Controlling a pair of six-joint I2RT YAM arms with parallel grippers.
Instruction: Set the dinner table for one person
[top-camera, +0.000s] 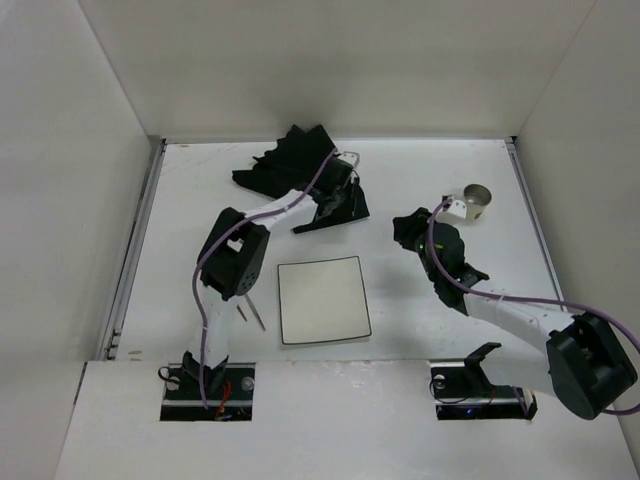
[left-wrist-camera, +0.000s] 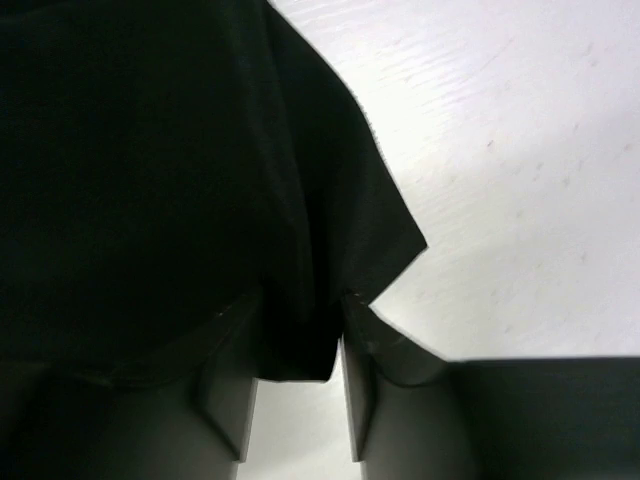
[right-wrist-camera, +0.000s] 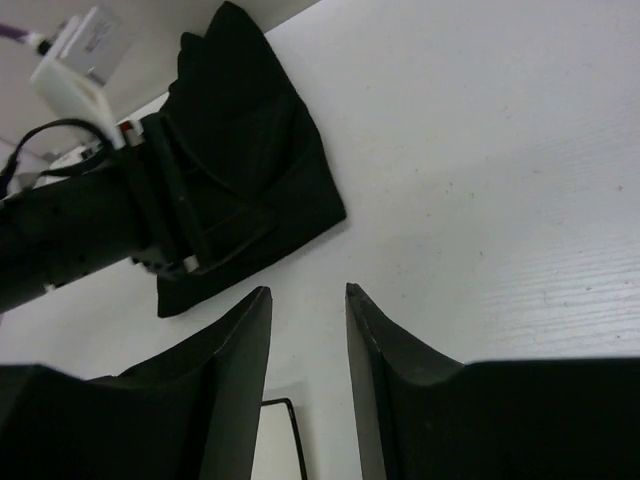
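Note:
The dinner table (top-camera: 420, 170) is the large white surface. A crumpled black cloth mat (top-camera: 285, 160) lies at its far middle. My left gripper (top-camera: 335, 205) is low at the mat's near right edge, partly open around a fold of it. In the left wrist view the black cloth (left-wrist-camera: 150, 150) fills the space between the fingertips of the left gripper (left-wrist-camera: 300, 300). A square white plate (top-camera: 322, 300) lies at the near middle. My right gripper (top-camera: 408, 228) is open and empty well above the table, right of the mat. In the right wrist view the right gripper (right-wrist-camera: 307, 290) faces the mat (right-wrist-camera: 250, 130).
A metal cup (top-camera: 478, 200) stands at the far right, behind my right wrist. Two thin utensils (top-camera: 252, 312) lie left of the plate, under my left arm. White walls enclose the table on three sides. The plate's corner (right-wrist-camera: 275, 445) shows between my right fingers.

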